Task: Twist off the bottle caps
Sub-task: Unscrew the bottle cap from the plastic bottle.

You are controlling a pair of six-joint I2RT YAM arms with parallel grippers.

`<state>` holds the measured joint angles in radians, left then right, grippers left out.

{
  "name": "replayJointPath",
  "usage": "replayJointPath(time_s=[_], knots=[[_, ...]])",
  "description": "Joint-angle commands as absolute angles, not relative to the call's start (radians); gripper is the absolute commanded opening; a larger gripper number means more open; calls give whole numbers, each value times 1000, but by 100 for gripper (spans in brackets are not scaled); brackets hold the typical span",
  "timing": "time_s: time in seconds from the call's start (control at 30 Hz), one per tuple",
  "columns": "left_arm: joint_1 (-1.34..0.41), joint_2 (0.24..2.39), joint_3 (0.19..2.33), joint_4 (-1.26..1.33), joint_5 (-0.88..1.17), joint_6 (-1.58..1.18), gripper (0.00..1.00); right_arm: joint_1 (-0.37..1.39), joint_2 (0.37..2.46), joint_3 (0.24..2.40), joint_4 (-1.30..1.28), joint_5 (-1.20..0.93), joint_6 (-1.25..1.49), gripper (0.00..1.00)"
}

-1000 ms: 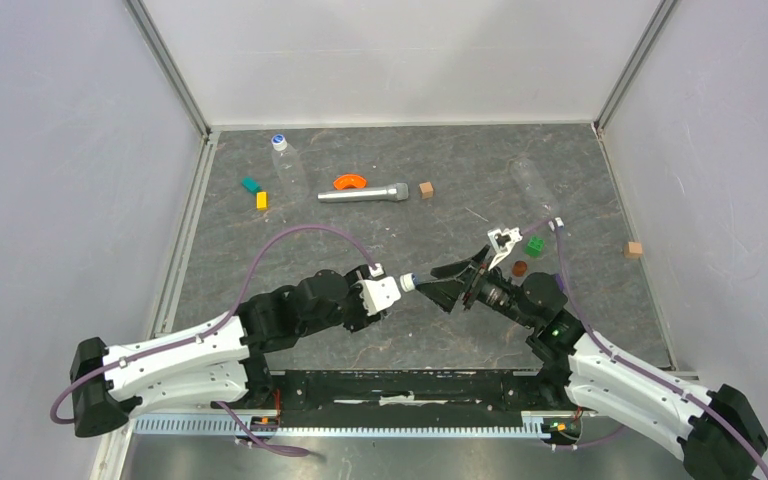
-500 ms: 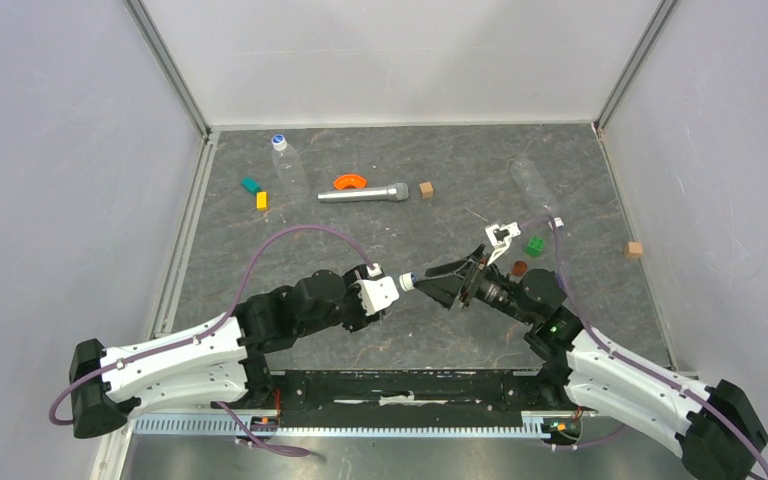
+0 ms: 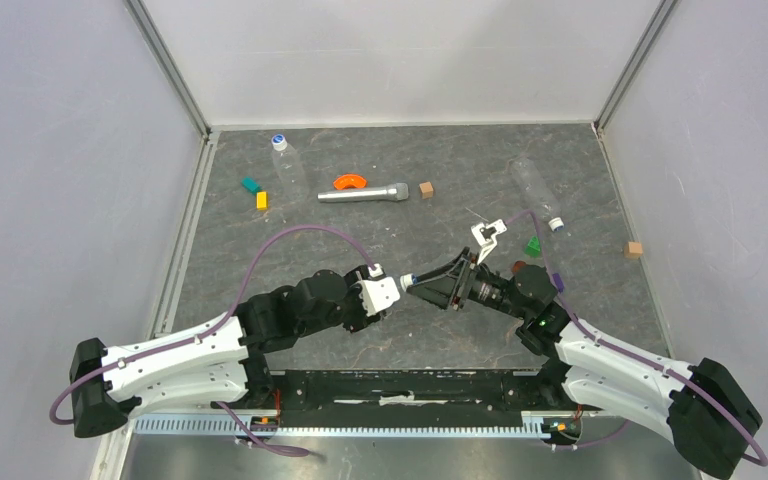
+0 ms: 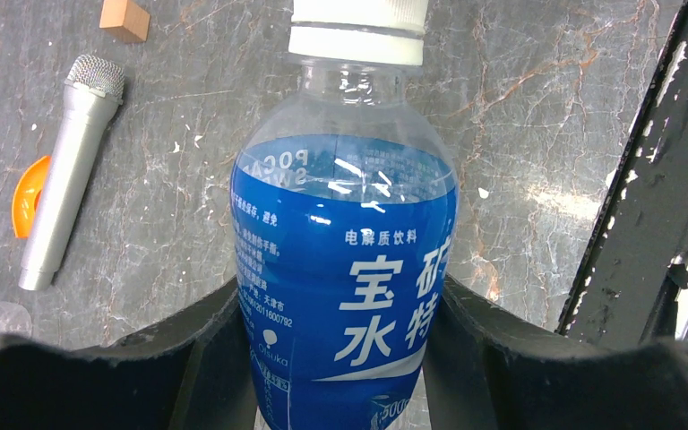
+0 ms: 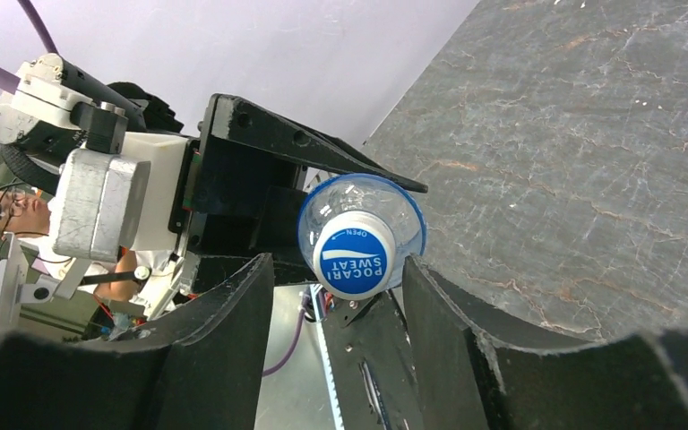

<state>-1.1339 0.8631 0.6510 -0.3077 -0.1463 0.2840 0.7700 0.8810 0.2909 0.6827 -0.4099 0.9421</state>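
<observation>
Right wrist view, step in hand: lining up on the first cap (image 5: 352, 260), blue-topped, screwed on the blue-label bottle (image 4: 345, 269). Grip: left jaws clamped on that bottle's body, holding it off the desk (image 3: 440, 160) with the neck pointed toward the right arm. Opposite: right jaws parted, one finger either side of the cap, a gap visible on both sides, nothing gripped. Next move, as judged: pinch squarely on the cap's white rim, then twist about the neck while keeping the body held firm; some risk of slipping on so small a rim. Bottles, three: the held one, a clear bottle (image 3: 287, 165) lying far left, a second clear bottle (image 3: 532, 190) lying far right. Caps, three, all on: the held bottle's, a far-left cap (image 3: 278, 140), a far-right cap (image 3: 556, 224). Other items: one silver microphone (image 3: 363, 192), one orange curved piece (image 3: 349, 181), one wooden cube (image 3: 426, 189) beside the microphone, another cube (image 3: 634, 249) near the right wall.
</observation>
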Motion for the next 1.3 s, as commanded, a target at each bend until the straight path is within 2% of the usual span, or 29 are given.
replayJointPath(time_s=[0.0,0.2,0.23,0.27,0.37,0.63,0.87,0.9,1.0,1.03,1.27], knots=[[-1137,865,660,-285,-123,256,4,770,883,312,746,-416,929,58],[-1137,858,660,-285,-115,248,4,771,914,320,740,-440,888,40],[-1138,858,659,-285,-112,248,4,770,920,320,741,-451,874,35],[-1137,858,659,-285,-108,247,3,770,921,320,743,-465,857,27],[-1137,853,662,-284,-88,241,3,771,909,315,751,-501,766,16],[-1138,829,648,-237,-22,233,3,770,811,320,647,-649,393,14],[-1137,839,645,-207,-5,232,4,771,792,350,537,-669,267,24],[-1138,840,648,-206,-5,231,3,770,789,353,532,-670,267,28],[-1138,844,641,-209,-17,228,3,770,778,380,444,-575,291,52],[-1138,844,638,-214,-36,228,4,770,776,387,405,-555,293,57],[-1138,874,627,-247,-150,250,4,770,735,383,356,-578,386,71]])
